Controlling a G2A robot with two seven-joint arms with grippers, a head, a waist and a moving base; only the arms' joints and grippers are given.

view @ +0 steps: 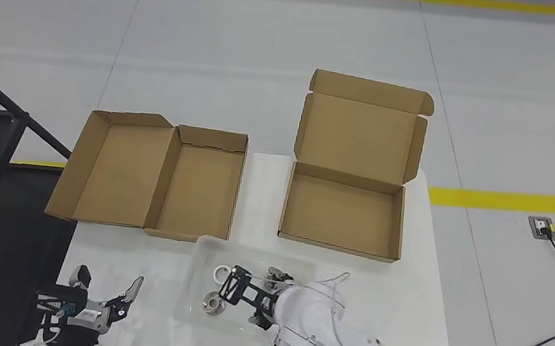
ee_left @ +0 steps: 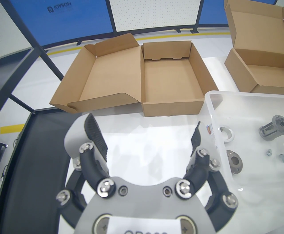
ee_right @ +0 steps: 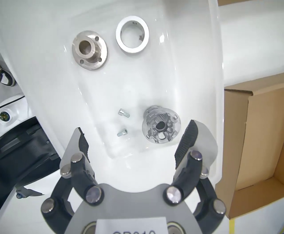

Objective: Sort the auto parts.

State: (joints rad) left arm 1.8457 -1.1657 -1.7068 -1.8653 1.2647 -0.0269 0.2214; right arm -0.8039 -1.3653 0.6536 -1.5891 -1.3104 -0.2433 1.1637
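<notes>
Clear plastic makes the bin (view: 213, 240) (ee_left: 207, 95) (ee_right: 213, 66) hard to read from above, where an arm covers its right half and the metal parts show as small pale shapes. The right wrist view shows them plainly: a ring (ee_right: 118, 35) (ee_left: 226, 134) and a flanged hub (ee_right: 101, 51) (ee_left: 234, 162) side by side, and apart from them a slotted cylinder (ee_right: 161, 127) (ee_left: 269, 130) beside two small bolts (ee_right: 123, 113). One more part is cut off at the edge of the left wrist view and cannot be made out. The right gripper (ee_right: 135, 127) hangs over the bin with its fingers spread, holding nothing; the left gripper (view: 108, 279) (ee_left: 144, 124) is also spread and empty, over bare table just left of the bin. Beyond the bin, two open cardboard boxes – the left box (view: 195, 190) (ee_left: 170, 79) and the right box (view: 344, 215) (ee_right: 259, 133) – sit on the white table (view: 263, 197) (ee_left: 133, 137). Around it the floor is pale grey with yellow lines, a black frame stands at the left, and blue and white panels stand far off.
</notes>
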